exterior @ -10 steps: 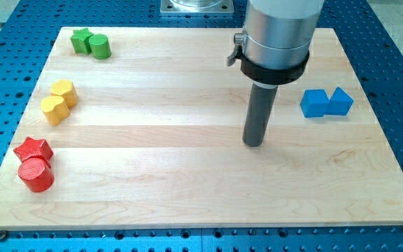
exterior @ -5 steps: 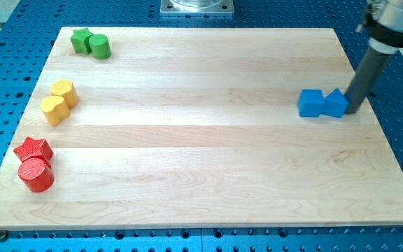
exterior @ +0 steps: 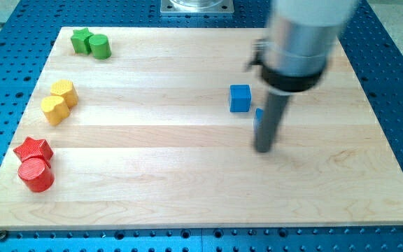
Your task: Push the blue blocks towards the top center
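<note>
A blue cube (exterior: 240, 97) sits on the wooden board (exterior: 187, 182), a little right of centre. A second blue block (exterior: 258, 118) lies just below and right of it; the rod hides most of it, so its shape cannot be made out. My tip (exterior: 263, 149) rests on the board right below that hidden block, touching or nearly touching it. The rod and its grey collar rise above it and look blurred.
A green star (exterior: 81, 40) and green cylinder (exterior: 100, 47) sit at the top left. Two yellow blocks (exterior: 59, 101) lie at the left edge. A red star (exterior: 33, 148) and red cylinder (exterior: 36, 175) lie at the bottom left.
My tip swung to the right side of the blue pair, then swept back left. Both blue blocks have slid left towards the board's centre and have separated.
</note>
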Action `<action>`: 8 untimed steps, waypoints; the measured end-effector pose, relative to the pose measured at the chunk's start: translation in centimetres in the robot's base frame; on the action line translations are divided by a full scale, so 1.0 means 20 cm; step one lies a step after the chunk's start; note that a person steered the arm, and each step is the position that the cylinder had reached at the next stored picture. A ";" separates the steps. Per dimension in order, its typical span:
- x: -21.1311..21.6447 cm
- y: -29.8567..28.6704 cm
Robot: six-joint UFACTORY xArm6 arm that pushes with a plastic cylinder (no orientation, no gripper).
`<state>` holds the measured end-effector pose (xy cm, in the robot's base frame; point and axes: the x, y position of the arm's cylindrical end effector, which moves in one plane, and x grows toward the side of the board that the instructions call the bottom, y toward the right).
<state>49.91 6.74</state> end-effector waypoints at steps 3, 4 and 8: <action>-0.69 0.04; -0.66 0.27; -0.95 0.11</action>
<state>30.89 8.92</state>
